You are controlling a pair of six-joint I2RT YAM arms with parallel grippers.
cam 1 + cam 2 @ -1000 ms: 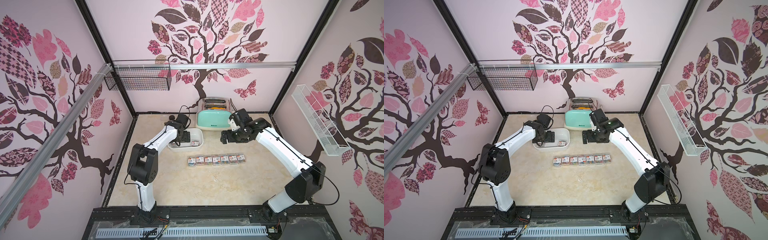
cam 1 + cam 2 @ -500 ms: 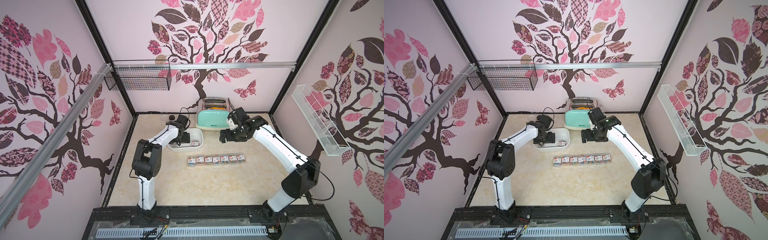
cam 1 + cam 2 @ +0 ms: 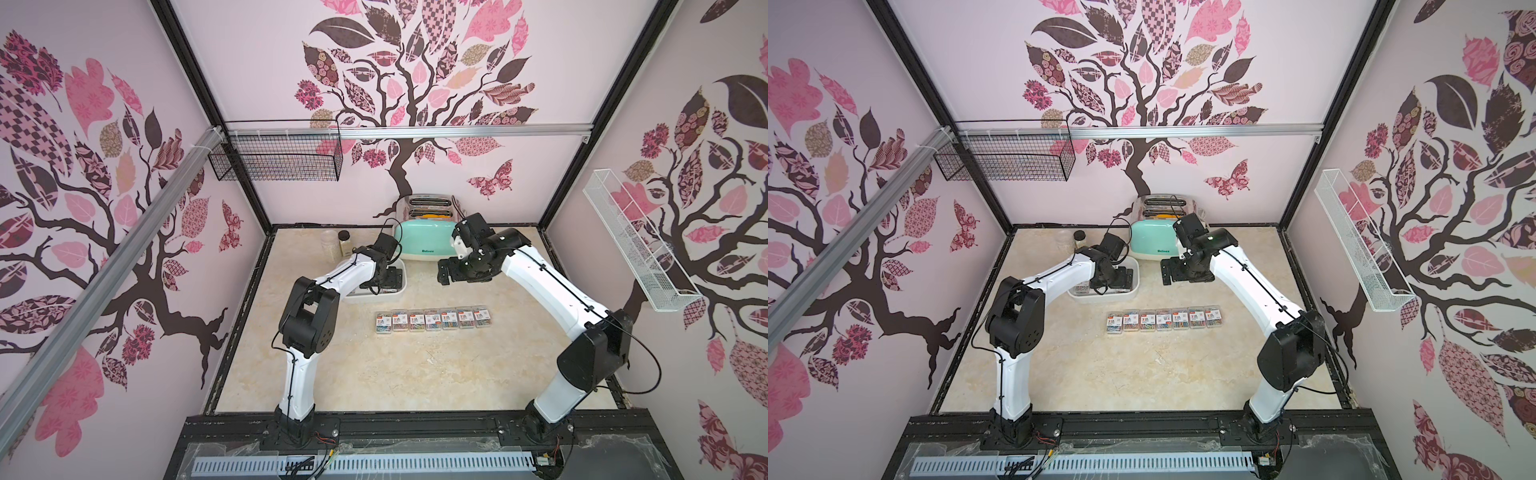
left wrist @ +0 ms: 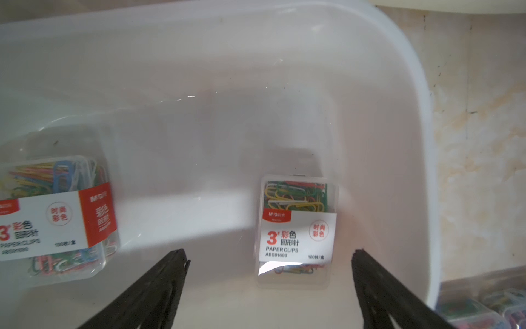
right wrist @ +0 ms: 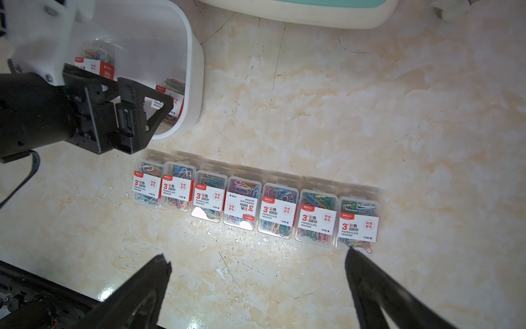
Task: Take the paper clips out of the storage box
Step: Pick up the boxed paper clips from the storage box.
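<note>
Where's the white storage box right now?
In a top view, the storage box sits toward the robot's left, beside the mint toaster, behind the row of cases, under the left end effector.

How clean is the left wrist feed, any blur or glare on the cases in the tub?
Left wrist view: the case between the fingers is sharp, with a white glare patch at one end; the other case, cut by the frame edge, is blurred. Right wrist view: the row of cases is sharp; the tabletop shows mild sheen.
</note>
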